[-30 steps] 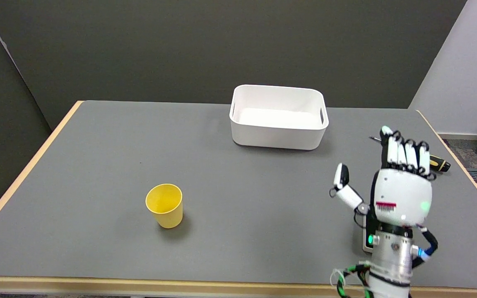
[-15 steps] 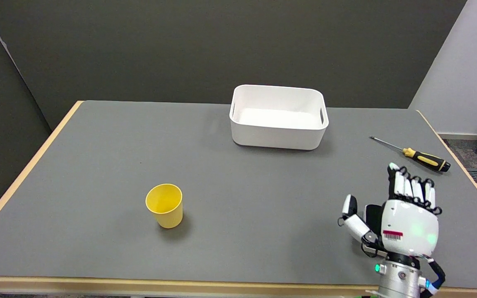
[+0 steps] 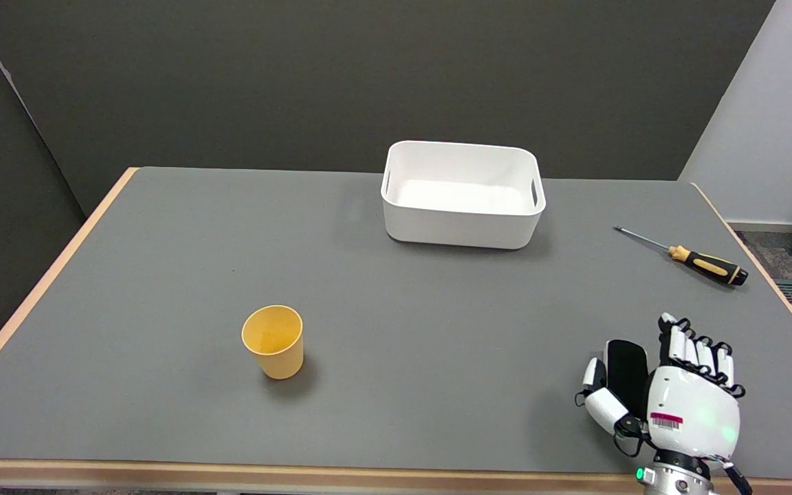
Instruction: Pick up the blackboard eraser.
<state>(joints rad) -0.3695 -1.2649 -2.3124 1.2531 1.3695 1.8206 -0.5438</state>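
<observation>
The blackboard eraser [image 3: 627,373] is a black pad with a white edge, lying flat near the table's front right corner. My right hand [image 3: 681,402] is low over it, back toward the camera, and covers the eraser's near end. The thumb [image 3: 595,393] lies along the eraser's left side. The other fingers [image 3: 697,349] point away from me, just right of it and close together. I see no closed grip on the eraser. Whether the palm touches it is hidden.
A yellow cup [image 3: 273,341] stands left of centre. A white bin [image 3: 463,194] sits at the back middle. A screwdriver [image 3: 695,258] with a yellow-and-black handle lies at the right, beyond the hand. The table's front edge [image 3: 300,474] runs just below the hand.
My right hand has dropped and drawn back toward the front edge, from near the screwdriver down to the eraser. The screwdriver and the eraser's far end now show.
</observation>
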